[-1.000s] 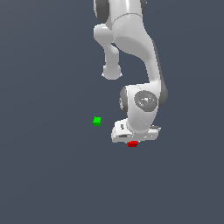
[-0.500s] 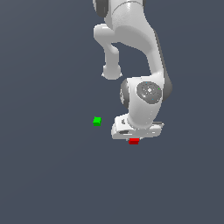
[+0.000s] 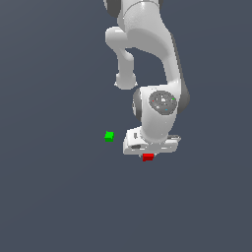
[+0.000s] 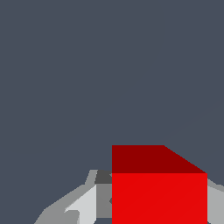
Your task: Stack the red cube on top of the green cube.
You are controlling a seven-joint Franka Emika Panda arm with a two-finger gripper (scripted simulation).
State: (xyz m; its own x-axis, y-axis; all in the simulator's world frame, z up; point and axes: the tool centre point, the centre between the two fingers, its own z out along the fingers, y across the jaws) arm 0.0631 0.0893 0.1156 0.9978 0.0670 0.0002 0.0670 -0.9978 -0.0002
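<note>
1. Just beneath the white gripper (image 3: 148,153), at its lower edge in the exterior view, the red cube (image 3: 148,157) peeks out, touching the gripper body and partly hidden by it.
2. Toward the exterior view's left of the gripper, the green cube (image 3: 109,136) sits alone on the dark grey floor (image 3: 54,197), near the gripper but clearly apart from it and from the red cube.
3. Above the gripper, the arm's rounded wrist joint (image 3: 160,106) and white links (image 3: 142,34) rise toward the upper edge of the exterior view.
4. Right in front of the wrist camera, the red cube (image 4: 159,192) fills the near part of the picture, with its bright face toward the lens and a darker red face behind it.
5. Beside the red cube in the wrist view, a grey and white finger (image 4: 94,199) lies against one flank, and a sliver of grey shows at the other flank, so the jaws look drawn in narrowly, to the cube's width, gripping it.
6. Beyond the red cube in the wrist view, only the plain dark floor (image 4: 109,65) shows; the green cube is out of that picture.
</note>
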